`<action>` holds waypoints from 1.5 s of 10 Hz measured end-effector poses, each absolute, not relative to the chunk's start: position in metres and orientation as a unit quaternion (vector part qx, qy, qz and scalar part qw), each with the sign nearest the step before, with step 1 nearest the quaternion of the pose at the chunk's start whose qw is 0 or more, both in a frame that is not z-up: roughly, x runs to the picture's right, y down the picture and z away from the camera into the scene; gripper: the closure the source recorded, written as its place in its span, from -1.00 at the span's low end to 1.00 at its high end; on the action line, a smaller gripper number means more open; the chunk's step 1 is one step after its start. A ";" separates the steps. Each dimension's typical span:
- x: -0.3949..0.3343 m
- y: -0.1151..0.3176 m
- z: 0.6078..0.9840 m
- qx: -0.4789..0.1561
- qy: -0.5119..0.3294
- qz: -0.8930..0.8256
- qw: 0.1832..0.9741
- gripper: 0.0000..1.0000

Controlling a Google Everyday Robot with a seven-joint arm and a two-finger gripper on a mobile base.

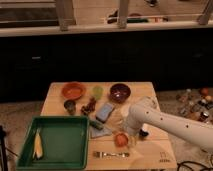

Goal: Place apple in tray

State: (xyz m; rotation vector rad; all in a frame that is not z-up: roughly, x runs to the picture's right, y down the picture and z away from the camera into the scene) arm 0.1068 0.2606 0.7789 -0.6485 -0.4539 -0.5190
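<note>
The apple (120, 139) is a small orange-red fruit on the wooden table (150, 155), right of the tray. The green tray (57, 142) sits at the table's front left with a yellow corn cob (37, 146) lying in it. My gripper (127, 136) comes down from the white arm (165, 122) on the right and is right at the apple's right side, close enough to touch it.
An orange bowl (73, 91), a green cup (97, 92) and a dark maroon bowl (120, 92) stand at the back. A dark cup (70, 106), a blue-grey packet (104, 112) and a fork (109, 154) lie nearby. Bottles (192, 105) stand off to the right.
</note>
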 end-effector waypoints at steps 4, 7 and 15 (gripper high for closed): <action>0.102 0.271 0.777 -0.330 -0.223 -0.264 0.878 -0.60; 0.100 0.279 0.774 -0.337 -0.219 -0.270 0.875 -0.44; 0.105 0.277 0.760 -0.338 -0.211 -0.266 0.878 0.99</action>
